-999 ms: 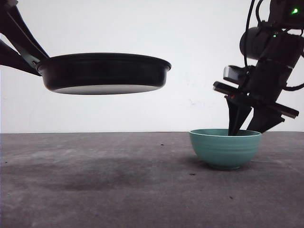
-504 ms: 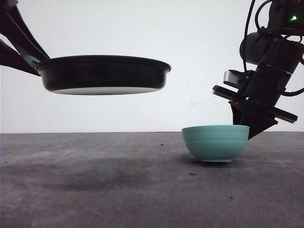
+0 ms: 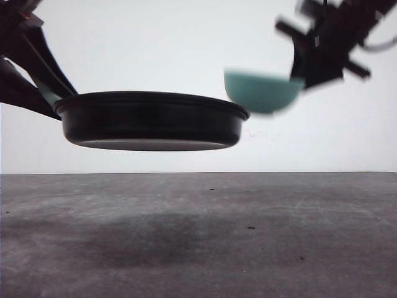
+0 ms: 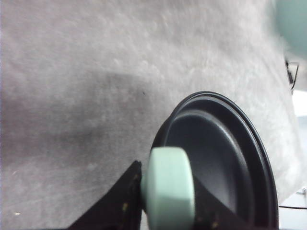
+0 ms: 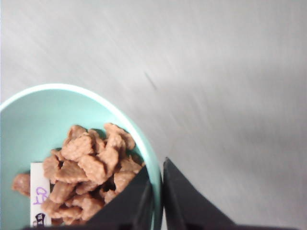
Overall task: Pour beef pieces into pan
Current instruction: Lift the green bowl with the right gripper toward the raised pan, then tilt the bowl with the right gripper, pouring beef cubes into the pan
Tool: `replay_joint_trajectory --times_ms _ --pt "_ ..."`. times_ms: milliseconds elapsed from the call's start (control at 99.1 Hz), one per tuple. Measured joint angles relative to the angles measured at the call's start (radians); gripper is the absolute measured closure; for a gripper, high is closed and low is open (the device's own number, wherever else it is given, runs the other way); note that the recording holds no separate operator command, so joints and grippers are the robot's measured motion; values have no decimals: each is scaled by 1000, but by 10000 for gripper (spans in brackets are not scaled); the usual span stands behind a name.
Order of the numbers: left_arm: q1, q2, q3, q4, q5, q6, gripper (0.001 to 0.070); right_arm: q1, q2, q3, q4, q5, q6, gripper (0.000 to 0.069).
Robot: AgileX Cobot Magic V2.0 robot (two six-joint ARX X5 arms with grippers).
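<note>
Open air separates the pan (image 3: pixel 152 121) rim from the raised bowl (image 3: pixel 260 92).

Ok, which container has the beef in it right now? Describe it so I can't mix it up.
Look above the grey table, at the right arm's pincer, which pinches the rim of a small teal bowl held in the air. The brown beef pieces are heaped inside it. Unlike the wide, shallow black pan held by the left pincer, it is deep, rounded and pale green.

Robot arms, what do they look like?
Both are black. The left gripper has flat, wedge-shaped black fingers. The right gripper has the same pointed black fingers, and the front view shows a black cable looping beside its blocky wrist.
</note>
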Motion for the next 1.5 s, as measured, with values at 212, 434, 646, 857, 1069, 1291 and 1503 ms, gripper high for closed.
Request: replay_joint_trajectory --times_ms 212,434,646,857,1069,1291,1503 --pt "-26 46 109 5 -6 19 651 170 -153 0 5 142 15 675" --pt "-39 100 144 -6 8 19 651 409 -176 0 -24 410 -40 675" --pt "-42 100 192 -8 23 18 651 566 -160 0 -3 659 -176 675" --pt "-42 101 227 -64 23 19 651 642 -160 0 71 848 -300 675" --pt "-40 101 282 -76 23 23 651 667 -160 0 142 958 -446 675" --pt "-37 101 303 -113 23 38 651 700 -160 0 220 1017 -591 675" --pt "-35 101 326 -124 23 43 651 744 -160 0 329 1048 -758 675"
